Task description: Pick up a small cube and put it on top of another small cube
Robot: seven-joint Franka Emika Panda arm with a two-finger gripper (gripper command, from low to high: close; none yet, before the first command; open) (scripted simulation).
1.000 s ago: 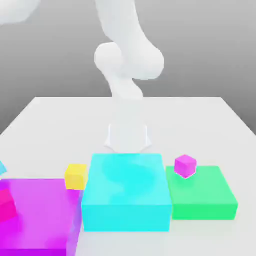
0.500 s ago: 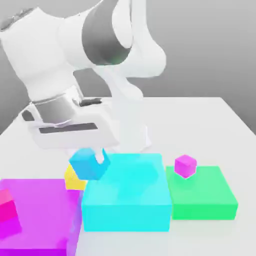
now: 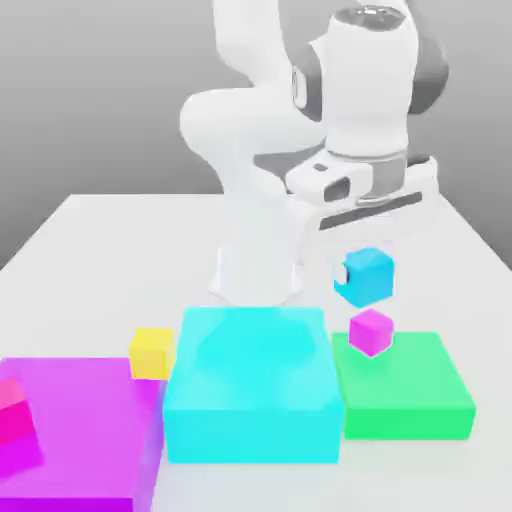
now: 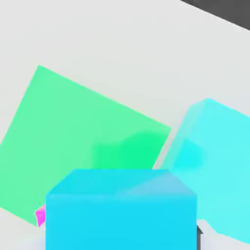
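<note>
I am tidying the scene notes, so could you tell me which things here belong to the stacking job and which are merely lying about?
Job: small cyan cube held in the gripper; small magenta cube on the green block.

Lying about: large cyan block, yellow cube, purple block, hot-pink cube.

A white table (image 3: pixel 90 225) bears green (image 3: pixel 420 385), cyan (image 3: pixel 250 395) and purple blocks (image 3: pixel 80 430) and a yellow cube (image 3: pixel 152 352).
</note>
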